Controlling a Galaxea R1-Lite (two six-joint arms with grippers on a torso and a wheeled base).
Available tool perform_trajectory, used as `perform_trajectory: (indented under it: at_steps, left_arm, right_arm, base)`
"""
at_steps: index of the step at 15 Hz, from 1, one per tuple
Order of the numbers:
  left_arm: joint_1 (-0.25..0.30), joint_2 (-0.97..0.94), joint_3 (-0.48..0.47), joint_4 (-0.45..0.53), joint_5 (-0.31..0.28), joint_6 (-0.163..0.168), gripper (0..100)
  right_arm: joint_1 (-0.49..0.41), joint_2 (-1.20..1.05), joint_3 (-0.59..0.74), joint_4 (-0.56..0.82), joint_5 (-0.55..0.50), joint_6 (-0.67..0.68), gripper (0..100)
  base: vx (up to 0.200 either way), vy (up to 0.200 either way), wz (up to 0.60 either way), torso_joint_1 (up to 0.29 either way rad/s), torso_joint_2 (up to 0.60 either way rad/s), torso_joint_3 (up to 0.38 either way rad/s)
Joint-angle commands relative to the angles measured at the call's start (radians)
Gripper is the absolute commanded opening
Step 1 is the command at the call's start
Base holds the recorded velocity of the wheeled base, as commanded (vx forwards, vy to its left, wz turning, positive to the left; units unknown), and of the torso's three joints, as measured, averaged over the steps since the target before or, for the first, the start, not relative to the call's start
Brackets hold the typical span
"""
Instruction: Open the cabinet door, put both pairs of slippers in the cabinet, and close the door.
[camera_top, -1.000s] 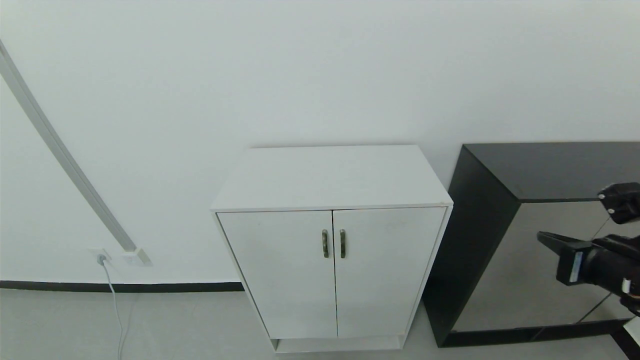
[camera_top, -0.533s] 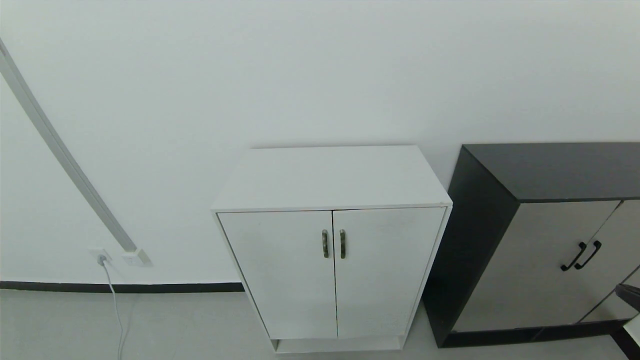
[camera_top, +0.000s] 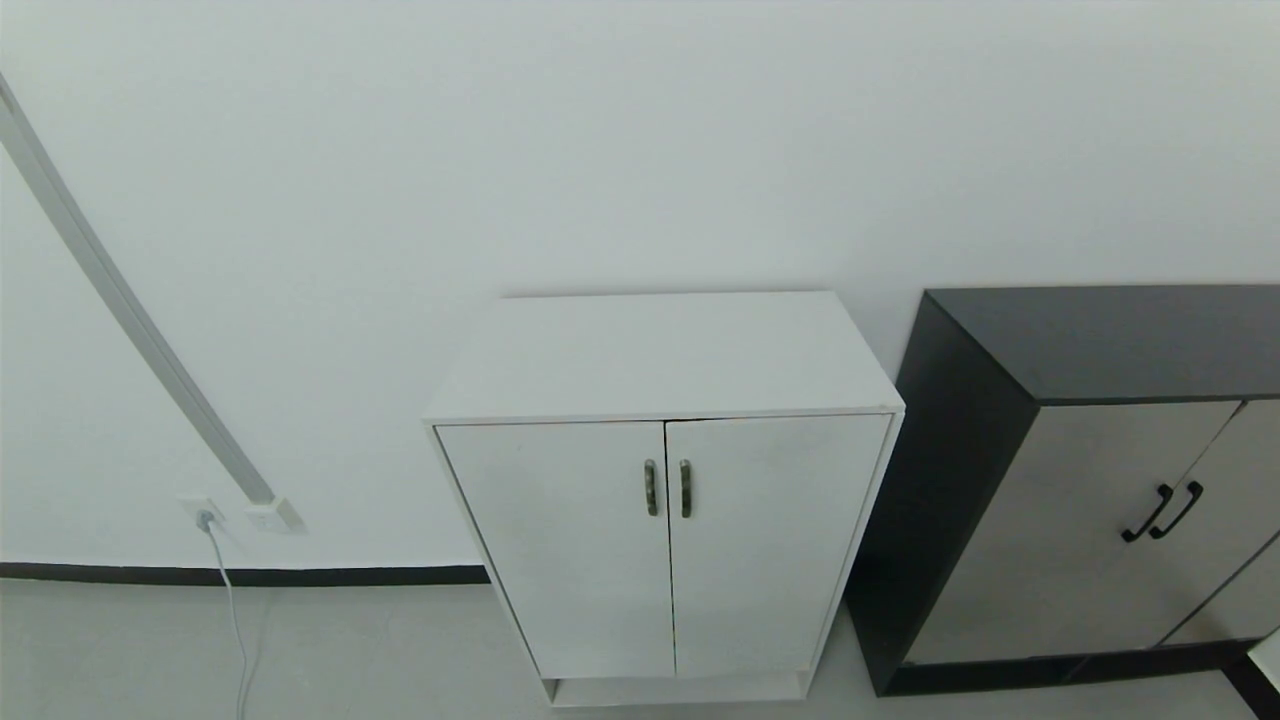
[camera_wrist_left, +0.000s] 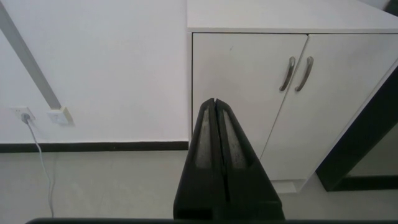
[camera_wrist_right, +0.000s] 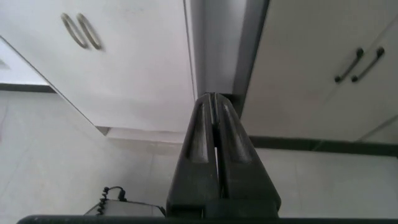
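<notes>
Here we are in front of the white cabinet. It stands on the floor against the wall, just beside a dark cabinet on its right. The left door and right door are both flush shut and meet at the centre seam. The two handles hang upright side by side at that seam, so each door must swing outward from the middle. Whether any slippers sit behind those doors I cannot tell, since the fronts hide the inside.

Now the arms. The left gripper has its fingers pressed flat together with nothing between them. It points at the left door from well back and touches nothing. The right gripper is in the same state, pads closed on each other and empty. It is aimed low at the narrow gap where the white cabinet meets the dark one, with the floor below it.

The left looks parked but the right is moving, I'd say. They are held low and clear of the fronts, which leaves the doors room to swing. If opening is the step in hand, one gripper would have to spread before it could hook a handle, and those slim bars so close together leave little room for error. A socket with a cable sits off to the left, out of harm's way.
</notes>
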Motion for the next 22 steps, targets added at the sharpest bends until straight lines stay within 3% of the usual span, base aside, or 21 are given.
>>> perform_trajectory:
  at_steps: [1, 9, 12, 15, 17, 20, 22]
  left_arm:
    - [0.0, 0.001, 0.0, 0.0, 0.001, -0.002, 0]
    - [0.0, 0.001, 0.0, 0.0, 0.002, -0.006, 0]
    - [0.0, 0.001, 0.0, 0.0, 0.002, -0.006, 0]
    - [0.0, 0.001, 0.0, 0.0, 0.002, -0.006, 0]
    - [0.0, 0.001, 0.0, 0.0, 0.002, -0.006, 0]
    - [0.0, 0.001, 0.0, 0.0, 0.002, -0.006, 0]
    - [0.0, 0.001, 0.0, 0.0, 0.002, -0.006, 0]
  right_arm:
    - [0.0, -0.108, 0.016, 0.035, 0.0, 0.0, 0]
    - [-0.009, -0.267, 0.132, 0.036, -0.039, -0.001, 0]
    - [-0.029, -0.249, 0.132, 0.033, -0.157, -0.001, 0]
    - [-0.043, -0.298, 0.134, 0.029, -0.175, 0.0, 0]
    - [-0.041, -0.298, 0.14, 0.016, -0.152, 0.0, 0]
    - [-0.041, -0.298, 0.144, 0.013, -0.009, 0.0, 0]
    - [-0.041, -0.298, 0.154, 0.003, -0.002, -0.018, 0]
  base:
    - [0.0, 0.0, 0.0, 0.0, 0.0, 0.0]
    - [0.0, 0.0, 0.0, 0.0, 0.0, 0.0]
    - [0.0, 0.0, 0.0, 0.0, 0.0, 0.0]
    - [0.0, 0.0, 0.0, 0.0, 0.0, 0.0]
    - [0.0, 0.0, 0.0, 0.0, 0.0, 0.0]
    - [0.0, 0.0, 0.0, 0.0, 0.0, 0.0]
    - [0.0, 0.0, 0.0, 0.0, 0.0, 0.0]
